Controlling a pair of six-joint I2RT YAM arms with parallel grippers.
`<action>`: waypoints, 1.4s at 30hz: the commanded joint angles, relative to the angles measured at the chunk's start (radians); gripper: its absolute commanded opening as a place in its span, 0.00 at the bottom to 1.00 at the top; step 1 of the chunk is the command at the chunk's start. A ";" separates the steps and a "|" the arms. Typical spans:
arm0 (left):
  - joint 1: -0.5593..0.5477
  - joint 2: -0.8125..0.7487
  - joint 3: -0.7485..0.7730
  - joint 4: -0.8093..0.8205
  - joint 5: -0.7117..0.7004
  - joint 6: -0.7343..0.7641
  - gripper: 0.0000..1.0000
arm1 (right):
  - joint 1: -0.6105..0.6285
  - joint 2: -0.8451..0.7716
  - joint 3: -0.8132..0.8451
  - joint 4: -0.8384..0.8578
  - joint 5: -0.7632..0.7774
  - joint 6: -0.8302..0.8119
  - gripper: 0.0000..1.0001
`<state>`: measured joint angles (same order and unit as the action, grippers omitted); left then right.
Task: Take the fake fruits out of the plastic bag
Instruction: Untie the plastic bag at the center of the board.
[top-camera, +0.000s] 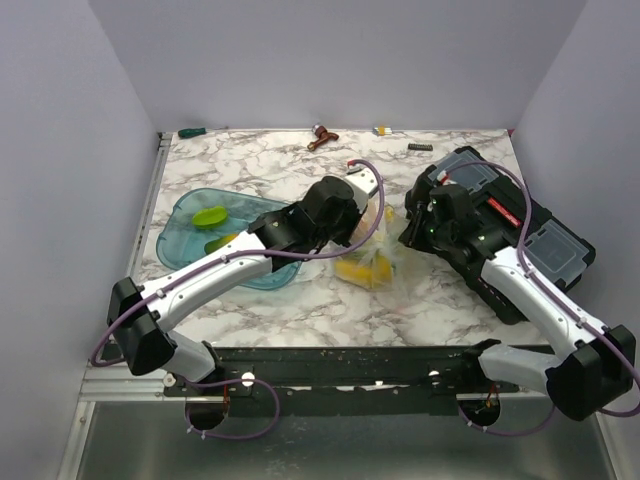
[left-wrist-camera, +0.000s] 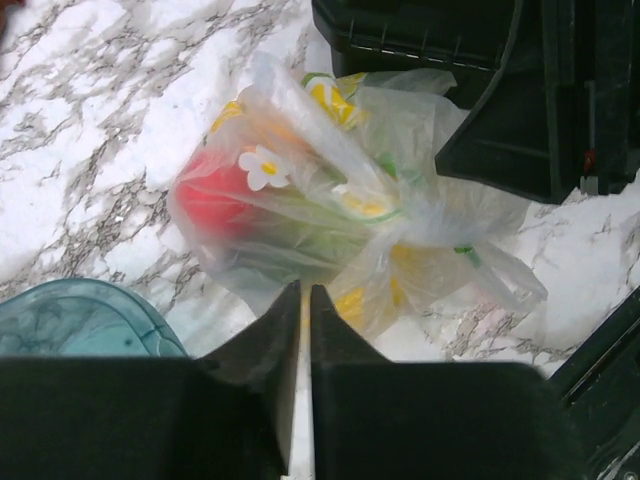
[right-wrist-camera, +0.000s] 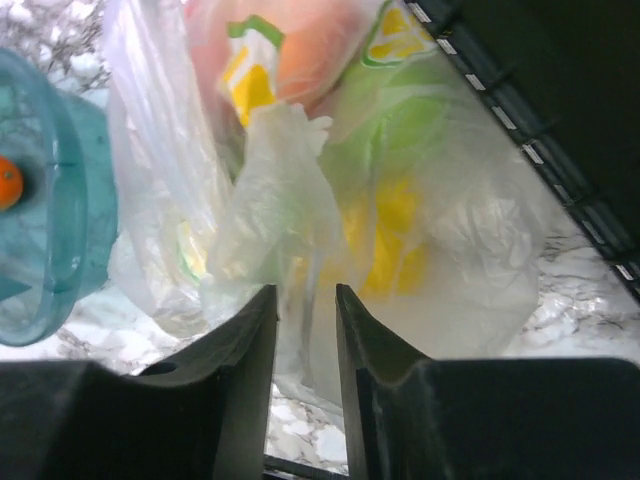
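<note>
The left fingers (left-wrist-camera: 275, 350) are clenched, with only a hairline slit between them. Their tips hover above the lower fold of the plastic bag (left-wrist-camera: 340, 200), which lies at 12 o'clock from them. We see no film caught in the slit.

The right fingers (right-wrist-camera: 245, 350) are released and parted a little. A twisted strip of the bag's film hangs into the gap between them and, as far as we can see, is not squeezed.

The bag lies crumpled on the marble bench (top-camera: 300, 300), near its middle and between the two wrists. The fake fruits (left-wrist-camera: 215, 200) are inside it. From the left wrist we see a red fruit at the bag's 9 o'clock side. From the right wrist we see an orange fruit (right-wrist-camera: 310, 50) at 12 o'clock. Yellow and green shapes also show through the film, but we cannot separate fruit from print there.

From above, the teal tray (top-camera: 180, 235) sits at 9 o'clock from the bag, just beside it. It holds a green fruit (top-camera: 210, 216) and a second green and yellow piece (top-camera: 222, 241). A small orange piece (right-wrist-camera: 8, 185) shows in the tray from the right wrist.

At 3 o'clock from the bag stands a black case (top-camera: 540, 240), just beside the film.
</note>
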<state>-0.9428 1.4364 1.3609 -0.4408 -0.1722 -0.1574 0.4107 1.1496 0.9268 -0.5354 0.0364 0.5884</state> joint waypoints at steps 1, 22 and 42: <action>-0.006 0.031 -0.010 0.008 0.113 0.003 0.25 | 0.105 0.022 0.090 -0.091 0.111 0.003 0.38; -0.013 0.066 -0.041 0.037 0.116 -0.074 0.86 | 0.237 0.022 -0.053 0.055 0.270 0.056 0.35; -0.043 0.099 -0.145 0.114 0.022 0.107 0.85 | 0.236 -0.084 -0.103 0.219 -0.070 0.051 0.01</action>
<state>-0.9775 1.5154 1.2118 -0.3656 -0.0906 -0.0772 0.6460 1.0817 0.8268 -0.3679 0.0574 0.6258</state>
